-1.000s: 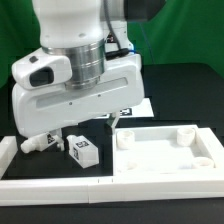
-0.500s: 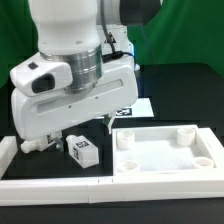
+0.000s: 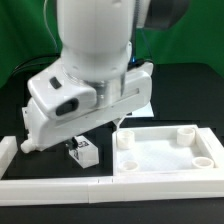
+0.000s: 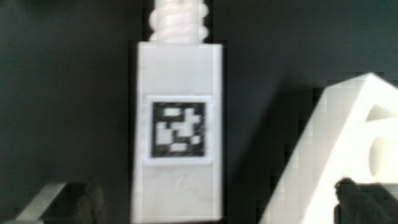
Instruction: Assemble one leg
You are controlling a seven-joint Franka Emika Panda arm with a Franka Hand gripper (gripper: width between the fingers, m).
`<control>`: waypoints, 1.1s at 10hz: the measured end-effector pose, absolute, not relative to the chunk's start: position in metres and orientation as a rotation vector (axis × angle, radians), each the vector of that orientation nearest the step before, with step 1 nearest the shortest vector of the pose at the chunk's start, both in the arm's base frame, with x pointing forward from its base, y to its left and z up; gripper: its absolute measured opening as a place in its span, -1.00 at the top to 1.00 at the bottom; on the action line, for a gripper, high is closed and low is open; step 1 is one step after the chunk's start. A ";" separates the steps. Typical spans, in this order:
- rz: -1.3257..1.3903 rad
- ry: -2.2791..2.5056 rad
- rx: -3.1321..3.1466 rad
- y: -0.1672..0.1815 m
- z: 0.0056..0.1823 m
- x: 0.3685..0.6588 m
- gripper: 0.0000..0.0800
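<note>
Leg (image 3: 82, 152) with a tag lies on the black bench (image 3: 188, 92), near the front rail (image 3: 50, 186), in the exterior view. In the wrist view, the jaws stand spread, the leg (image 4: 178, 110) between them, ungripped.

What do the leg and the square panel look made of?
The leg looks like matte white plastic, going by its uniform colour and moulded ridged neck. The panel seems to be the same plastic: smooth, evenly white, with moulded round sockets.

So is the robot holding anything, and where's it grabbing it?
Nothing is held. The gripper is open, its fingers apart on either side of the leg, not touching it.
</note>
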State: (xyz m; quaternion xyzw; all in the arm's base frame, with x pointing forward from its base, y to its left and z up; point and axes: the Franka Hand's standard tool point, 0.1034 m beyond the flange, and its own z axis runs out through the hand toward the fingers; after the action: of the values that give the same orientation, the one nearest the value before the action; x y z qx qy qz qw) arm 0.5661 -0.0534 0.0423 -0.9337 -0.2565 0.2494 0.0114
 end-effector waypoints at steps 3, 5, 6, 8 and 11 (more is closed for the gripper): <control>1.141 -0.855 -2.838 -0.071 0.040 0.563 -0.62; 1.202 -0.874 -2.836 -0.077 0.039 0.569 -0.62; 1.192 -0.862 -2.836 -0.077 0.038 0.569 -0.62; 1.190 -0.866 -2.836 -0.076 0.037 0.570 -0.62; 1.226 -0.740 -2.921 -0.078 0.032 0.568 -0.62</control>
State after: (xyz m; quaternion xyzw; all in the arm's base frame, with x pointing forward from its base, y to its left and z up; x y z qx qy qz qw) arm 0.5677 -0.0777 0.0317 -0.8965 -0.2271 0.3764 -0.0559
